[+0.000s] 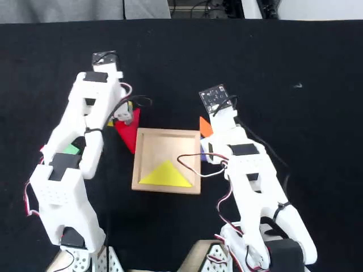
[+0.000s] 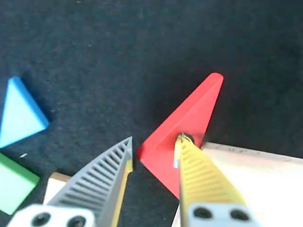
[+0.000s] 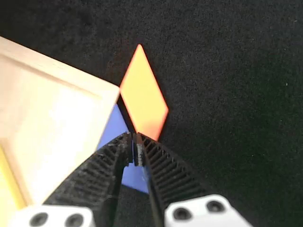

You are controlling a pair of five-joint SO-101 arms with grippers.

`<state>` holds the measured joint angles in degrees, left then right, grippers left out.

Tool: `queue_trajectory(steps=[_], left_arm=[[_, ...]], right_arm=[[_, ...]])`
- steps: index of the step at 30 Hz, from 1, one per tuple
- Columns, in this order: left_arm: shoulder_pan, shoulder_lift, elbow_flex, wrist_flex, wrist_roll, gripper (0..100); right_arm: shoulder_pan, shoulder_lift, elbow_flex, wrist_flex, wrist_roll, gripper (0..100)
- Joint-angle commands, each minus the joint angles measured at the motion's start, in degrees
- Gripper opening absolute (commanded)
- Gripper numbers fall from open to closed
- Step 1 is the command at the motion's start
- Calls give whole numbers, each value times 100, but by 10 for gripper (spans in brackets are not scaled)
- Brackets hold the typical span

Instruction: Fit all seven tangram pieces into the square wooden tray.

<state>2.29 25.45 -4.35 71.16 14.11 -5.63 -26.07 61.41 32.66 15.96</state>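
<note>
- tangram pieces lie mostly outside the square wooden tray [image 1: 138,164]; only a yellow triangle [image 1: 165,175] sits flat inside, along the near rim.
- a red triangle [image 2: 187,118] lies on the black cloth [image 2: 142,47] at the tray's far left corner.
- the left gripper [image 2: 156,140] is partly open and grips nothing: one tip is on the red triangle, the other over the cloth.
- the right gripper [image 3: 136,138] is pinched together and empty, its tips at the orange parallelogram [image 3: 144,97] and over a blue piece [image 3: 111,132] beside the tray.
- a light blue triangle [image 2: 19,113] and a green piece [image 2: 14,184] lie apart from the red triangle.

Left tool [image 2: 155,147] spread apart, right tool [image 3: 136,141] pinched closed, both pointing down
</note>
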Motion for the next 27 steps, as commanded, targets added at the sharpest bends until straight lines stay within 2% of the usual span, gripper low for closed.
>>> queue_trajectory(steps=[1, 11, 19, 27], left_arm=[[523, -255, -251, 44, -53, 145], [1015, -448, -681, 677, -35, 145], [1473, -826, -620, 668, -70, 145], [1464, -826, 40, 0, -79, 145]], right_arm=[[-97, -215, -22, -53, 62, 14], [-88, -215, -22, -62, 62, 14], [-88, -207, -22, -70, 62, 14], [-79, -207, -22, -79, 62, 13]])
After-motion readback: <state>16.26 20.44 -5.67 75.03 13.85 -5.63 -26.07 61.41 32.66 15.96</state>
